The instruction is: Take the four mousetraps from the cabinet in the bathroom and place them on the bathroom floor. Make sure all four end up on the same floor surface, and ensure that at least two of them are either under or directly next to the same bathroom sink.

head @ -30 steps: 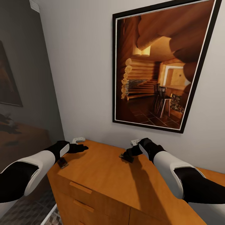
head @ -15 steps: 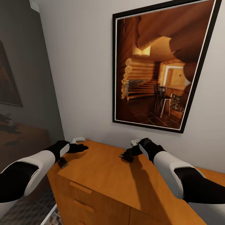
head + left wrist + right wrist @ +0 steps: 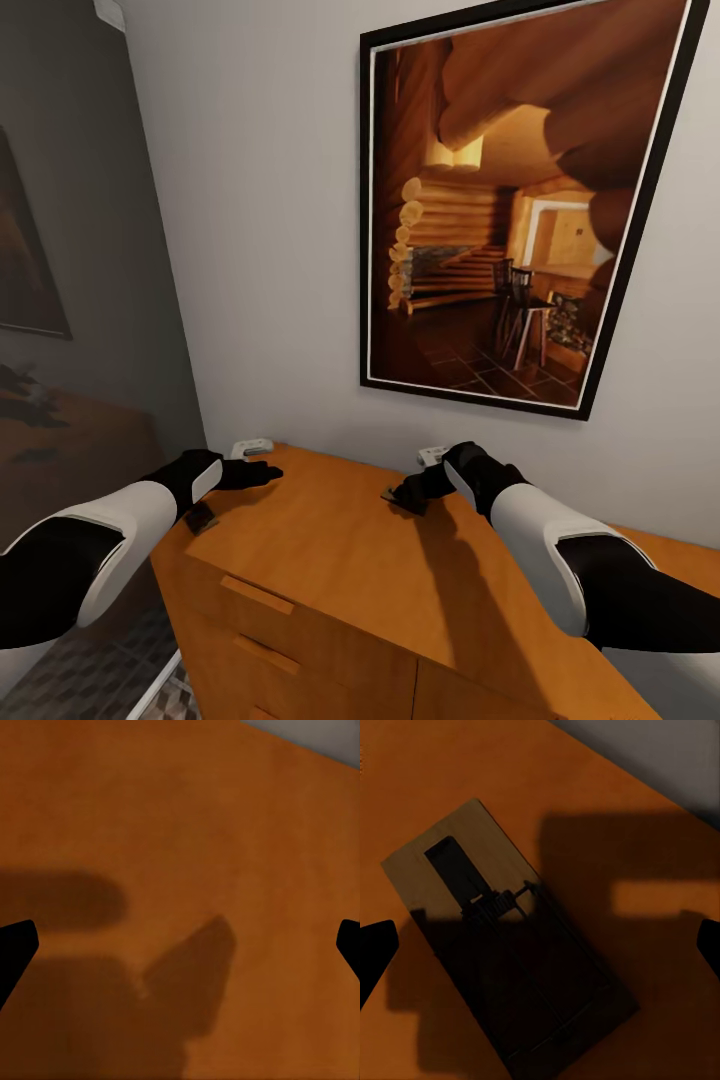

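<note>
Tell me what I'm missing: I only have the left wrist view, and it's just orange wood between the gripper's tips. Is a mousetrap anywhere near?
Observer: Yes. In the head view a mousetrap lies on the cabinet top at its left front corner, beside your left forearm and nearer the robot than the left gripper.
Operator: And the right side?
Observer: The right gripper is open above a second mousetrap, which lies flat between its fingertips in the right wrist view.
Operator: Anything else on top?
Observer: Nothing else that I can see.
</note>
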Available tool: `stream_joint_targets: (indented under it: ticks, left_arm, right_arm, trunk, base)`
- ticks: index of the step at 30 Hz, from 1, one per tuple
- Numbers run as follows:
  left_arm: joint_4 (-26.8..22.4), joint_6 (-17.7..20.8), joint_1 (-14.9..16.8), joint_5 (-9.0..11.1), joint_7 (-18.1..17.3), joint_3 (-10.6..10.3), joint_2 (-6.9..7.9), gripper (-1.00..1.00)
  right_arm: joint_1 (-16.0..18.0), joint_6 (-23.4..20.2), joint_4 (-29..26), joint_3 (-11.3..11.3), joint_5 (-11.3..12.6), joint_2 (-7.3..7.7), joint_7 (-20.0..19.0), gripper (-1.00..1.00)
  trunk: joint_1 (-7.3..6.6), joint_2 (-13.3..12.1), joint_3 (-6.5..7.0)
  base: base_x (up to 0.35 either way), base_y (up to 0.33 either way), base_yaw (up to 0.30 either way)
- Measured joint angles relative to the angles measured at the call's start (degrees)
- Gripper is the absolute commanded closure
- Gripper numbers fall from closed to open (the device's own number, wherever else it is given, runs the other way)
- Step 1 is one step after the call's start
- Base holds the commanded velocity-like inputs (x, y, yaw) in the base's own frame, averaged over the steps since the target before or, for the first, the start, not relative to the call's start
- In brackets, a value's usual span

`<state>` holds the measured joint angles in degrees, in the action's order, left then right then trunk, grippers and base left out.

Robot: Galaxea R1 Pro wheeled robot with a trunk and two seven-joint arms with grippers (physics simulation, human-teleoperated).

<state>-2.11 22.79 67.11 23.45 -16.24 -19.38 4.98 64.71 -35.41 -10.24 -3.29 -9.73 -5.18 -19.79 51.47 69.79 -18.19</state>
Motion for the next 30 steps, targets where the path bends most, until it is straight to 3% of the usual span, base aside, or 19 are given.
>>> stream_joint_targets:
  ticks: [24, 30]
  left_arm:
    - [-0.1, 0.0, 0.0, 0.0, 0.0, 0.0, 0.0, -1.0]
    - [-0.1, 0.0, 0.0, 0.0, 0.0, 0.0, 0.0, -1.0]
  right_arm:
    - [0.0, 0.2, 0.6, -0.1, -0.2, -0.12, 0.1, -1.0]
    - [0.0, 0.5, 0.8, -0.2, -0.5, -0.18, 0.0, -1.0]
  trunk:
    - [0.0, 0.0, 0.0]
    - [1.3, 2.4, -1.06]
  base:
    - [0.0, 0.0, 0.0]
    - [0.0, 0.0, 0.0]
